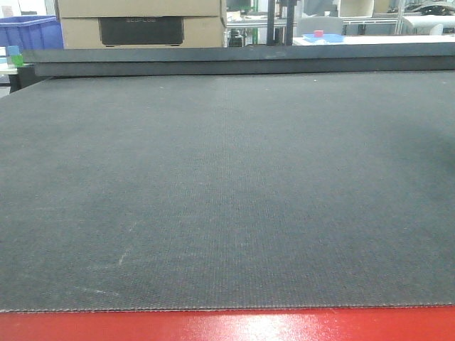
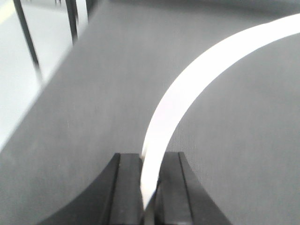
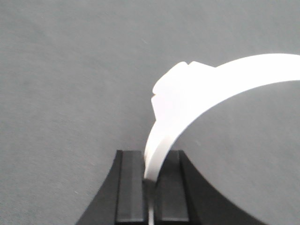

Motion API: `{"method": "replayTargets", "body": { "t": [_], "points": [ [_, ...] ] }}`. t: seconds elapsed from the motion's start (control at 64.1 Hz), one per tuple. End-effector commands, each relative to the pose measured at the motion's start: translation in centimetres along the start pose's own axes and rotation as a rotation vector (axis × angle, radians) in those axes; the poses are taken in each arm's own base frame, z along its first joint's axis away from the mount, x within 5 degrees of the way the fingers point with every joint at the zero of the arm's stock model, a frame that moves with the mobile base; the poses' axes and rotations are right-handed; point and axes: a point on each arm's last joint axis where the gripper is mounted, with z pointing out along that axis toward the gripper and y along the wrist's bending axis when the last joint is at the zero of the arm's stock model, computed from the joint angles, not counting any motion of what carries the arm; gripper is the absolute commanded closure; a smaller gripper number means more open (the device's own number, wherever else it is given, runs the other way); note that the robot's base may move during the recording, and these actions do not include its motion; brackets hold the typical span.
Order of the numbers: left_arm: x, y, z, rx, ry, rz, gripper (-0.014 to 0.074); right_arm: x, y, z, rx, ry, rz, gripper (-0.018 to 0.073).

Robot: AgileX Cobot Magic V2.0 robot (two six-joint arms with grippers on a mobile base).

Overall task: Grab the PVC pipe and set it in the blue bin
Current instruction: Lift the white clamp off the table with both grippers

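1. Across the front view, the grey table (image 1: 227, 185) shows neither arm nor pipe. Anything dropped would land on it, short of the goal.
2. Beyond the table's far edge, at the left, stands the blue bin (image 1: 28, 32). No gripper shows in that view, so the length of the carry cannot be told.
3. The pipe (image 2: 197, 75) is a white curved strip, held at one end and arching away above the table. The right wrist view shows a similar strip (image 3: 225, 79) with a stepped tab. Whether that is the same piece or a second one cannot be told. If it is the same piece, arms moving apart could bend it or pull it free. In either case a smooth strip held only by its end may swivel or slip during a quick swing.
4. The left gripper (image 2: 151, 161) has its jaws drawn narrow, pinching the strip's end between them.
5. The right gripper (image 3: 152, 161) is closed the same way on its strip.
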Motion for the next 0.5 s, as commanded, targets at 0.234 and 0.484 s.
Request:
{"method": "replayTargets", "body": {
  "t": [0.234, 0.484],
  "points": [
    [2.9, 0.2, -4.7, 0.017, -0.145, -0.022, 0.0707, 5.7, 3.2, -2.7, -0.042, -0.266, -0.029, 0.0727],
    [2.5, 0.1, -6.4, 0.025, -0.217, -0.031, 0.0707, 5.9, 3.4, -6.0, -0.046, -0.362, -0.038, 0.0727]
  ]
}}
